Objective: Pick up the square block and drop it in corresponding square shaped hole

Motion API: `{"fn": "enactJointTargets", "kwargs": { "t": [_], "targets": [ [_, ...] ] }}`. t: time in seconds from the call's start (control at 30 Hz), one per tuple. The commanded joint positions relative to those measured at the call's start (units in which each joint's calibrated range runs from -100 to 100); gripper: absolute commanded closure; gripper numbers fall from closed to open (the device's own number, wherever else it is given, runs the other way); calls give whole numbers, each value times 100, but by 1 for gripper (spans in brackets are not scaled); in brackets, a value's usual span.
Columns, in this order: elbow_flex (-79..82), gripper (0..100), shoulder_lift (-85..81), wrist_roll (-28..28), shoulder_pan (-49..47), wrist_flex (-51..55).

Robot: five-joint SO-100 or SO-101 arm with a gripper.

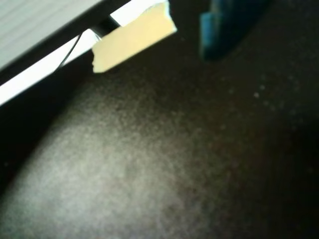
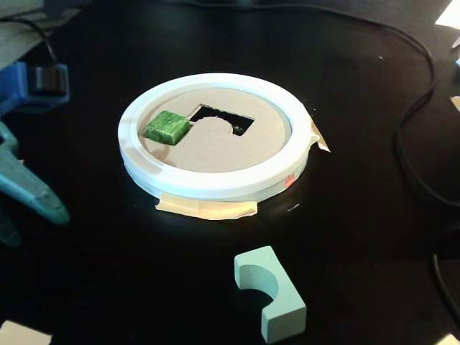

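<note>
My claw sits at the left edge of the tabletop in the fixed view, teal fingers pointing toward the middle, nothing between them; whether the jaws are parted or closed I cannot tell. Wrist view: blurred, 1 blue finger at the top, dark table surface below, a strip of tan tape near the table's edge. Toward the center of the table lies the white ring tray, taped down at its near rim. The green square block lies on the tray's cardboard face, just left of the cut-out hole. 1 pale green arch block rests near the front edge, well apart from the tray. Black cable loops along the right edge.
</note>
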Motion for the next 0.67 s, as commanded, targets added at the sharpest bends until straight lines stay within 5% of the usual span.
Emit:
{"fn": "enactJointTargets", "kwargs": {
  "t": [0.0, 0.63],
  "targets": [
    [-29, 0, -31, -10, -55, -142],
    [-29, 0, -31, -10, 82, -142]
  ]
}}
